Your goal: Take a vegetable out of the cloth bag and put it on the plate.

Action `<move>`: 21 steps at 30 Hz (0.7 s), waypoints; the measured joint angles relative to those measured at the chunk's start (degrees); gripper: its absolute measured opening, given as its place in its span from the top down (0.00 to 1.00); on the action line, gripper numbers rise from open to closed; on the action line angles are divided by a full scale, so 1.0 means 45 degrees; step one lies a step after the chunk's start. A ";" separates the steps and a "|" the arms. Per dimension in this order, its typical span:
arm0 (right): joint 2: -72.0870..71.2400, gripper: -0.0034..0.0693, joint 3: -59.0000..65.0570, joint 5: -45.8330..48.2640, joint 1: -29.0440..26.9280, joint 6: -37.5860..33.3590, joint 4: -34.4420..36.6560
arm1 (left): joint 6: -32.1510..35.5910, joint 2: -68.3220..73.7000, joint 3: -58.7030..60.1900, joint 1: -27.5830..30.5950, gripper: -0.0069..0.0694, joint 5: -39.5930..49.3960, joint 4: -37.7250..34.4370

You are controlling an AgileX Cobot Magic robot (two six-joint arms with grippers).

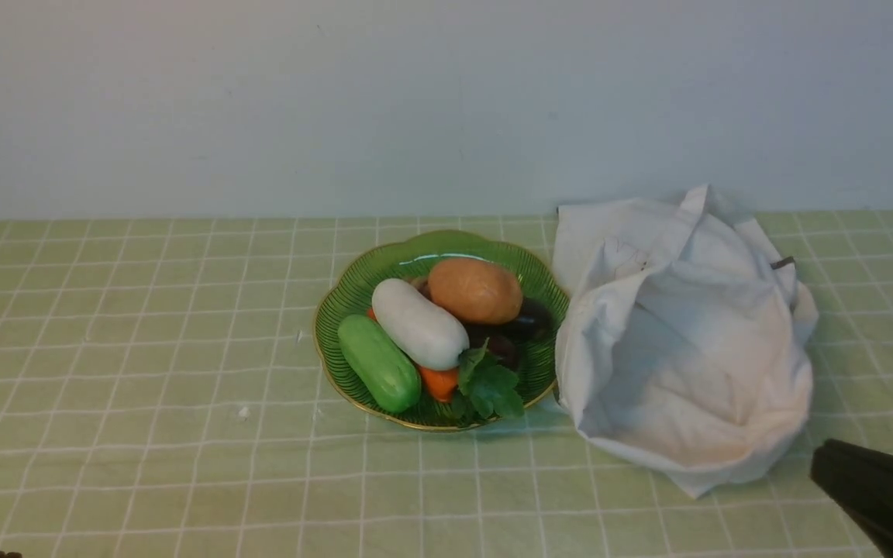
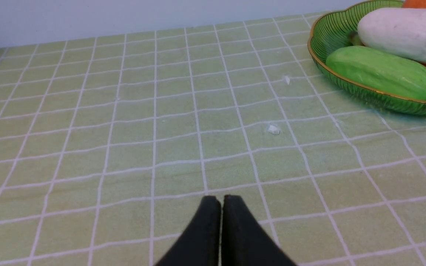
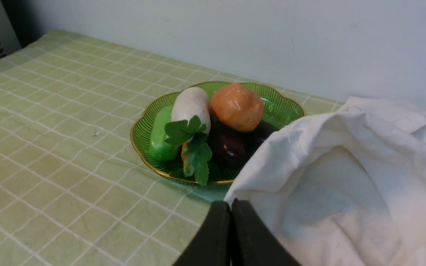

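The white radish [image 1: 419, 324] with green leaves [image 1: 489, 384] lies on the green gold-rimmed plate [image 1: 338, 302], on top of other vegetables. It also shows in the left wrist view [image 2: 401, 35] and the right wrist view [image 3: 190, 105]. The white cloth bag [image 1: 687, 349] lies crumpled just right of the plate, touching its rim. My right gripper [image 1: 826, 461] is shut and empty, well above the table at the bag's front right; in its wrist view its tips [image 3: 230, 203] sit before the bag's edge [image 3: 346, 184]. My left gripper [image 2: 220, 199] is shut and empty over bare tablecloth, left of the plate [image 2: 320, 33].
On the plate also lie a green cucumber [image 1: 378, 363], a tan potato [image 1: 475, 291], an orange carrot [image 1: 439, 381] and a dark eggplant [image 1: 528, 322]. The table has a green checked cloth. A pale wall stands close behind. Small white crumbs [image 2: 273, 129] lie on the cloth.
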 joint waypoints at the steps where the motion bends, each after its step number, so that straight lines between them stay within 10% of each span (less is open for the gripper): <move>1: -0.0764 0.97 0.0457 0.0523 -0.0809 0.0006 -0.0014 | 0.0000 0.0000 0.0000 0.0000 0.92 0.0000 0.0000; 11: -0.5752 0.97 0.3241 0.2289 -0.5048 0.0006 0.0038 | 0.0000 0.0000 0.0000 0.0000 0.92 0.0000 0.0000; 21: -0.5962 0.97 0.3406 0.2344 -0.5694 -0.0046 -0.0001 | 0.0000 0.0000 0.0000 0.0000 0.92 0.0000 0.0000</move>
